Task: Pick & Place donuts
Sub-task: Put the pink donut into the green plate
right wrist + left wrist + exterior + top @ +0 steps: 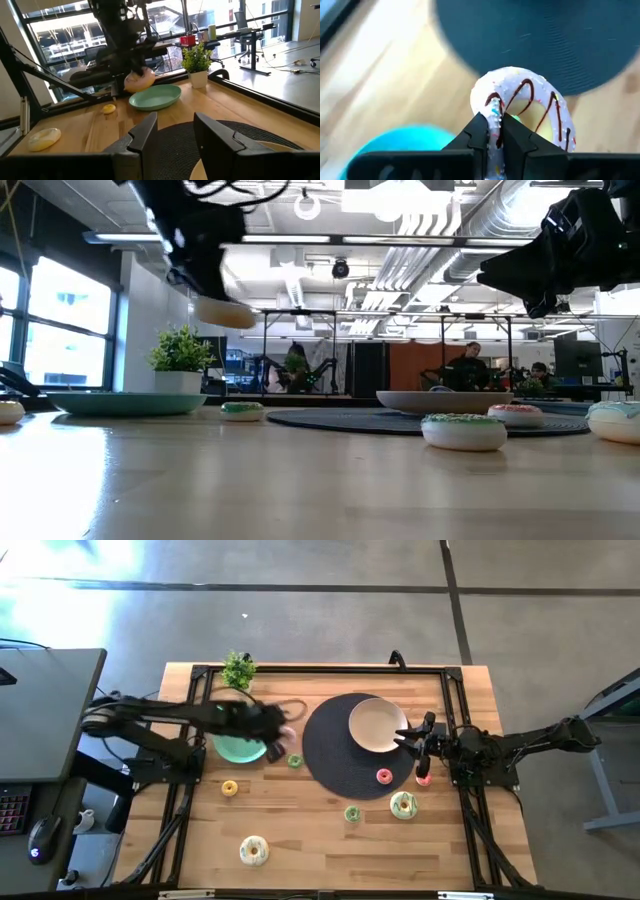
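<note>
We count eight donuts [254, 851] around the dark round mat [345, 745]: seven on the counter [330, 850] or mat, one held above the teal plate [236, 748]. Two plates: teal beside the mat, beige plate [377, 725] on it. One potted plant [238, 669].

Pale wooden table [330, 850] with visible grain; dark ribbed matt mat [335, 755].

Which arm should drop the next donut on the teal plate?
Left. Its gripper is already shut on the white donut, held in the air by the teal plate. The right gripper is open, over the beige plate.
</note>
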